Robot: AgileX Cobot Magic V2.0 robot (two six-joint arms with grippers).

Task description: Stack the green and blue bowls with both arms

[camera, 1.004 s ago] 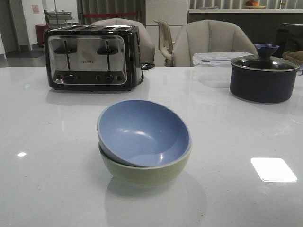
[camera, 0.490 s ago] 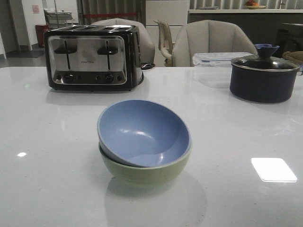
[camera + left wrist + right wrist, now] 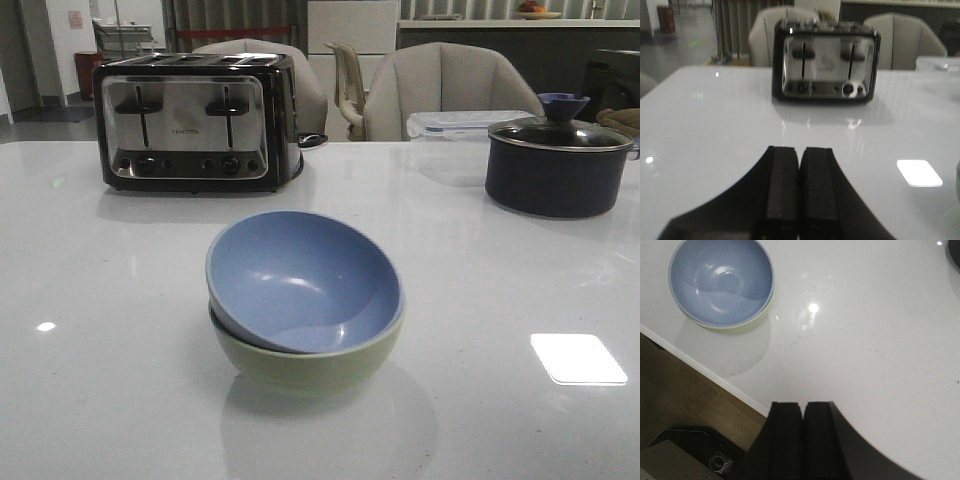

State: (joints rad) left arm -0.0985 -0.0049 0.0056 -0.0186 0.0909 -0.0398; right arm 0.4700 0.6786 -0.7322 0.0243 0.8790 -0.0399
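The dusty blue bowl [image 3: 300,280] sits tilted inside the pale green bowl [image 3: 310,365] at the middle of the white table, near its front. From the right wrist the blue bowl [image 3: 720,280] shows with a sliver of the green bowl [image 3: 747,324] under its rim. My right gripper [image 3: 803,405] is shut and empty, over the table edge and well apart from the bowls. My left gripper [image 3: 799,149] is shut and empty above bare table, facing the toaster. Neither gripper appears in the front view.
A chrome and black toaster [image 3: 195,120] stands at the back left. A dark lidded pot [image 3: 558,160] is at the back right, with a clear plastic container [image 3: 460,125] behind it. Chairs line the far side. The table edge [image 3: 705,371] drops to wooden floor.
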